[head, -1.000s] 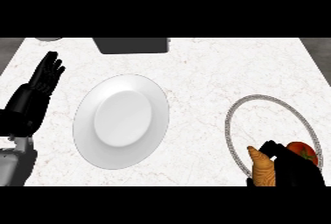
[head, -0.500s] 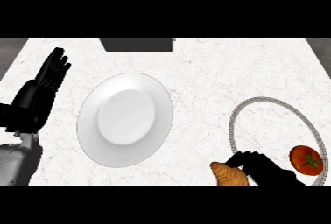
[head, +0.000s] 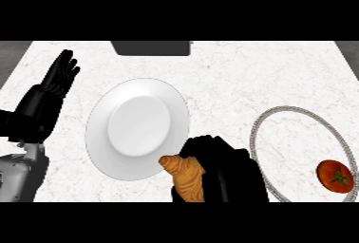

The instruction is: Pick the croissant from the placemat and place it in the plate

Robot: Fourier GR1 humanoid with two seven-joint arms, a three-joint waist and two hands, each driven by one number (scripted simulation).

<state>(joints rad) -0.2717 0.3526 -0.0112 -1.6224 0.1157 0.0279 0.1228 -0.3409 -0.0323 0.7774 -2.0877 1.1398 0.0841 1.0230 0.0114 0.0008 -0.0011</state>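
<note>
Fingers (head: 209, 147) of R hand (head: 230, 173), curled round croissant (head: 186, 180), have carried it off placemat (head: 291, 107) to plate (head: 133, 123) rim w/in the last sec; placement & release remain.

White marbled counter (head: 245, 76), dark box (head: 151, 47) behind

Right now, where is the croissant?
In the head view's lower middle, the croissant is held in the right hand, its tip at the lower right rim of the plate, left of the placemat.
</note>
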